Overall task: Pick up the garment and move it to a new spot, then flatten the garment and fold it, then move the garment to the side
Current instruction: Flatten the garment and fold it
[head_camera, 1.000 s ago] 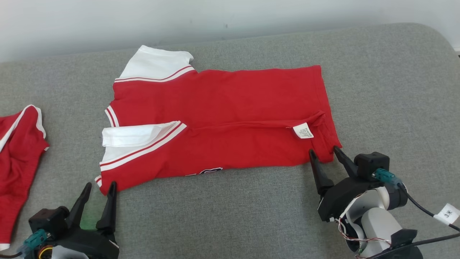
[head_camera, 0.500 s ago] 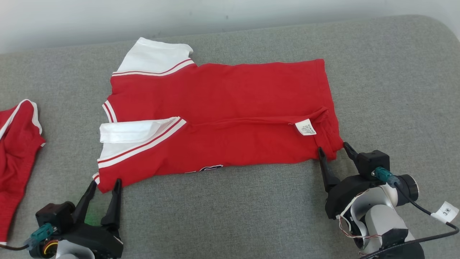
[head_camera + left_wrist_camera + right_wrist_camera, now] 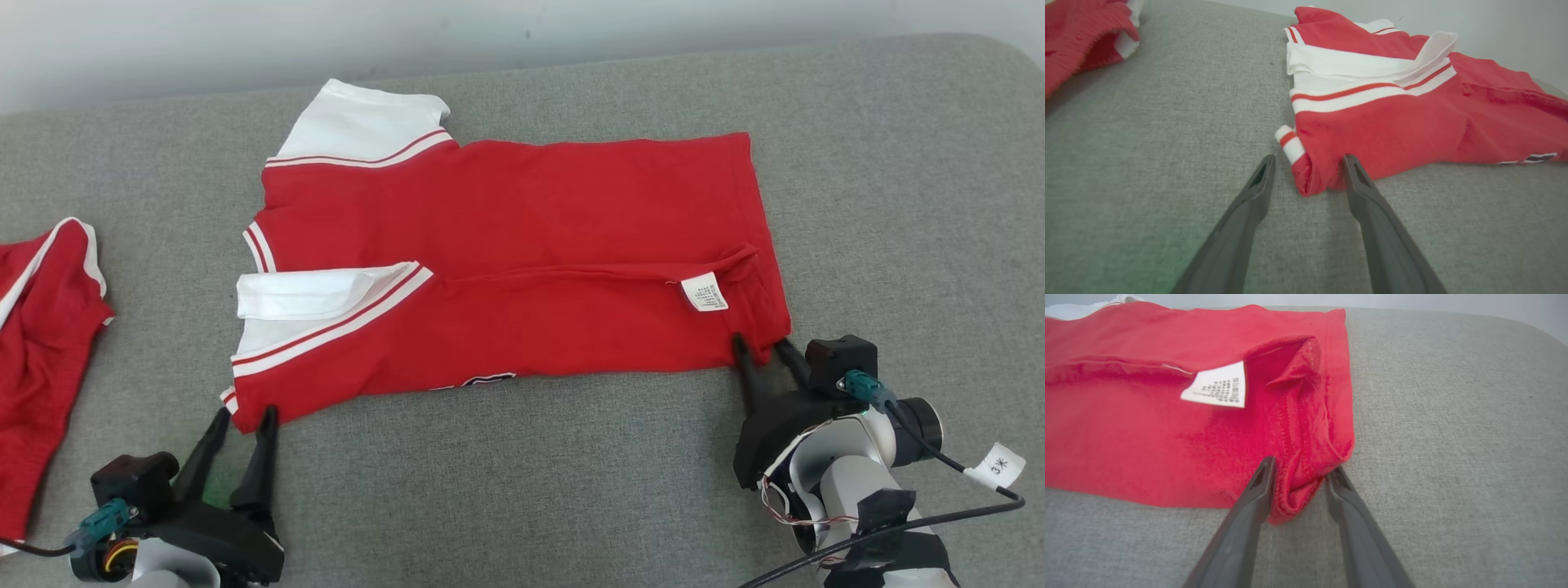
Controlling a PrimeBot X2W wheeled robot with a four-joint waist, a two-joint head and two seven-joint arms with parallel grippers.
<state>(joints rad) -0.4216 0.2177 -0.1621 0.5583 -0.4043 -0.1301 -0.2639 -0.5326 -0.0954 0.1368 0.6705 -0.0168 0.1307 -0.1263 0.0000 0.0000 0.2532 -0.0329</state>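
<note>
Garment flat on cushion, spread ahead of both sets of jaws. Sleeve-end near corner between jaws of left gripper. Hem-end near corner between jaws of right gripper. Care label on garment just beyond right jaws, to their left. Second garment well left of left jaws, apart from first. Wall behind cushion.

Looks like a robotics test room rather than a home: a bare pale wall, a grey cloth-covered surface with a rounded far right corner, a red garment on it, another red piece at its left edge, and a paper tag on a loose cable.
</note>
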